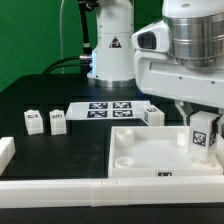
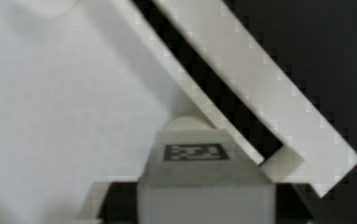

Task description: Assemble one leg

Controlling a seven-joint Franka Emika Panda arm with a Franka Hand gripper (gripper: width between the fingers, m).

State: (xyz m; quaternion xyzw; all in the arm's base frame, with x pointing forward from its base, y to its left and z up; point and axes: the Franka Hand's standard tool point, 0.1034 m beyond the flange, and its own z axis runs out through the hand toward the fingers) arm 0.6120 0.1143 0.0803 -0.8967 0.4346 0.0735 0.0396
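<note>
**Exterior and wrist views, one moment.** The leg (image 1: 203, 138) is a small white block with a black-and-white tag on its face. It stands upright at the right edge of the exterior frame, a little below mid-height. My gripper (image 1: 202, 124) pinches it from above, with my jaws pressed against its two sides. In the wrist view the same leg (image 2: 196, 160) turns its tag toward the camera.

The held leg is over the near right corner of the tray (image 1: 150, 148), the large white square part filling the lower centre and lower right of the exterior frame. I cannot tell whether the leg's lower end touches the tray. The wrist view shows the tray's flat floor (image 2: 68, 90), with its raised rim running diagonally past the leg.

A second leg (image 1: 152, 115) sits just behind the tray's far edge, at the right end of the marker board (image 1: 105, 108) in the frame's centre. A third leg (image 1: 57, 120) and a fourth leg (image 1: 35, 121) stand side by side at centre left, well apart from the tray. A white rail (image 1: 60, 190) runs along the lower edge of the frame.
</note>
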